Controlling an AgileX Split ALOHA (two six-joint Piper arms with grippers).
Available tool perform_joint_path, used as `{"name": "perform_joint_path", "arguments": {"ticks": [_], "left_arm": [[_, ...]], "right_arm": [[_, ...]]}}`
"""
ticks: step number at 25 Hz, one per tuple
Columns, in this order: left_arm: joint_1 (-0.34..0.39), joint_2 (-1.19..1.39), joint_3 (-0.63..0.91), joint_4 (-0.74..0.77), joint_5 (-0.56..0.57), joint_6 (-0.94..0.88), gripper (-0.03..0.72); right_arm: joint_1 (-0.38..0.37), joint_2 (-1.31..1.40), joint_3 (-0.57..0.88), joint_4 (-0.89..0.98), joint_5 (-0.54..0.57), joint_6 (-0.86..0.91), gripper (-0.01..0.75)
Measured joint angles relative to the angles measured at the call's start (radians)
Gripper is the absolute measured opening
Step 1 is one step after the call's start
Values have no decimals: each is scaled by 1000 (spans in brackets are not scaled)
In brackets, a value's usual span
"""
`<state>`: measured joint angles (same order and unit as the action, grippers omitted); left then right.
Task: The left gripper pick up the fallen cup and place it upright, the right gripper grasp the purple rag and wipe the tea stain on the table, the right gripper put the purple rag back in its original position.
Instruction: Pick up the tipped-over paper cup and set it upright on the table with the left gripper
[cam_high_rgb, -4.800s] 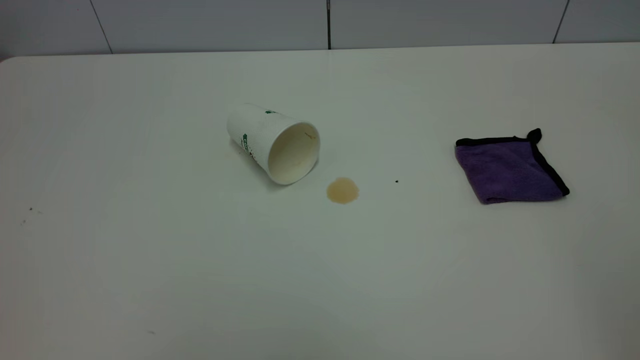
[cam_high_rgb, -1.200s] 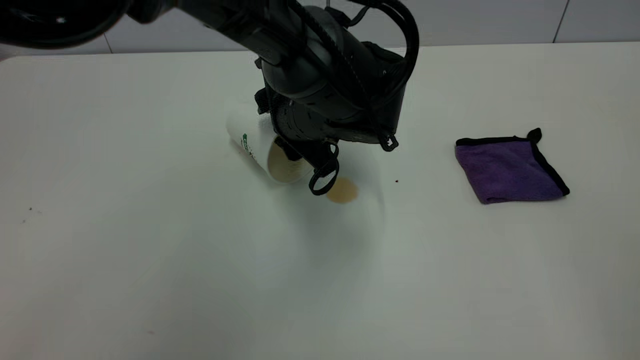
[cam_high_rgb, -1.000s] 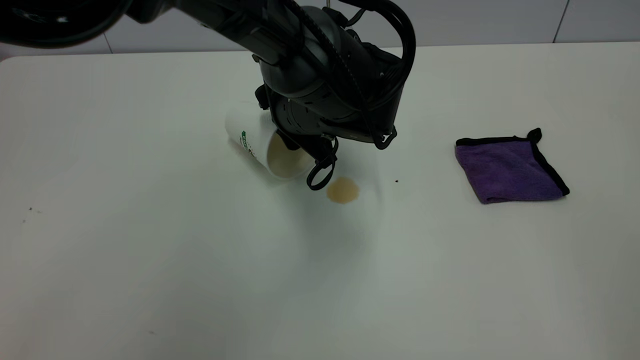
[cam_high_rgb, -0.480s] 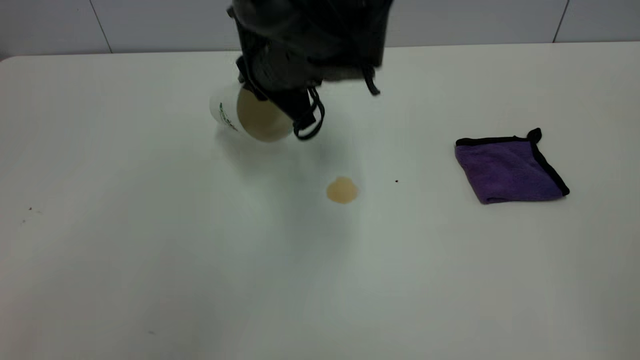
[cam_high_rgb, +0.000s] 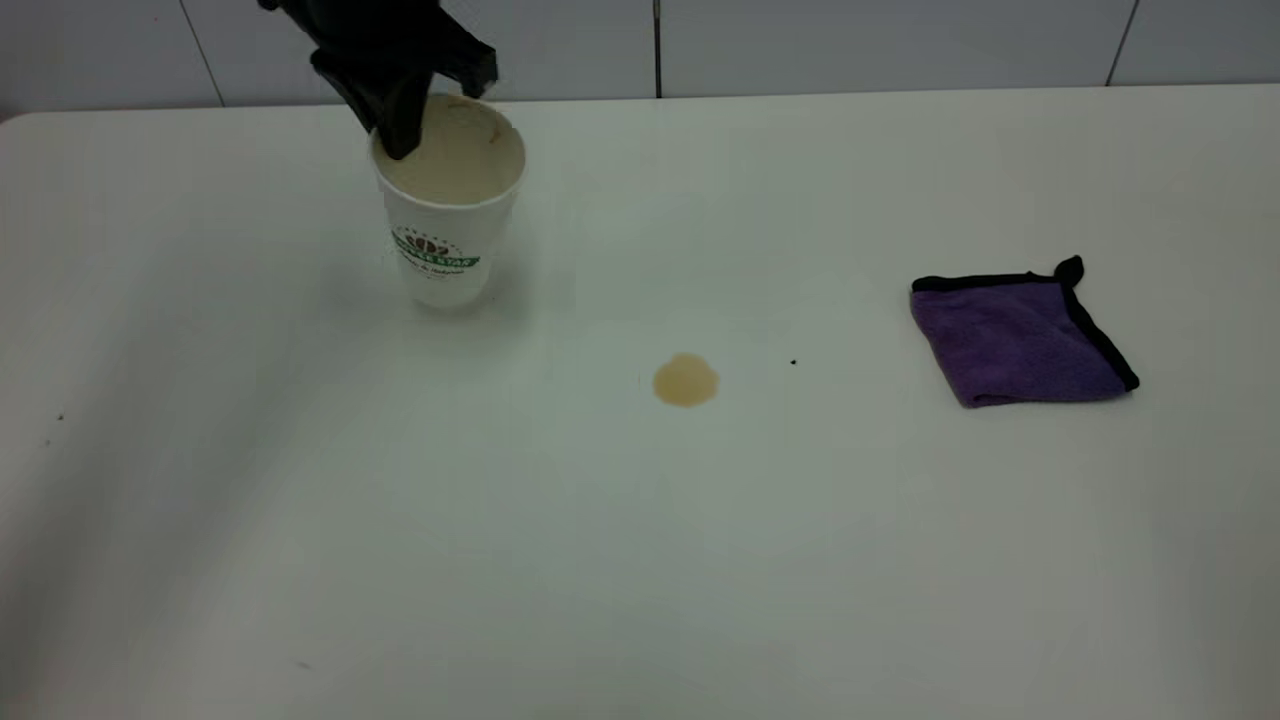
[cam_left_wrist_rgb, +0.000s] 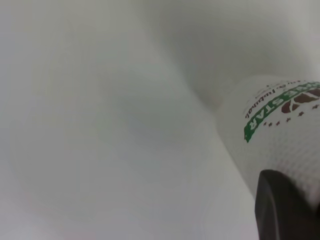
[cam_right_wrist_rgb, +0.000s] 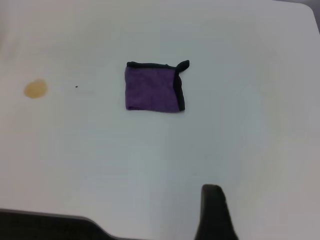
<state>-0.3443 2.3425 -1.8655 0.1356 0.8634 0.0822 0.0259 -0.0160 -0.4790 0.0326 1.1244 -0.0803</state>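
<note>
left tool clamped on upright cup rim, table

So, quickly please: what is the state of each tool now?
Left tool: shut on the cup.
Right tool: open.

The left gripper hangs at the far left of the desk, reaching down from above with its jaws closed on the cup's rim, one finger inside and one outside. The right gripper is parked high, off to the right side, well apart from the left.
</note>
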Motion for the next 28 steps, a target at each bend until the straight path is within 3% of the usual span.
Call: {"name": "perform_joint_path", "arguments": {"ticks": [6,13,22,25,28], "left_arm": [[105,8,-1,-123,-43,40,-20],[112,48,-2,-220,-79,41,-20],[114,86,-6,-235,-77,41,1],[114,88,-6,-236,-77,43,54],[114,87,-6,-236,-75,47,156]], "right_arm": [[0,0,0,0,0,0,550],[0,0,0,0,0,0,550],[0,0,0,0,0,0,550],[0,0,0,0,0,0,550],[0,0,0,0,0,0,550]]}}
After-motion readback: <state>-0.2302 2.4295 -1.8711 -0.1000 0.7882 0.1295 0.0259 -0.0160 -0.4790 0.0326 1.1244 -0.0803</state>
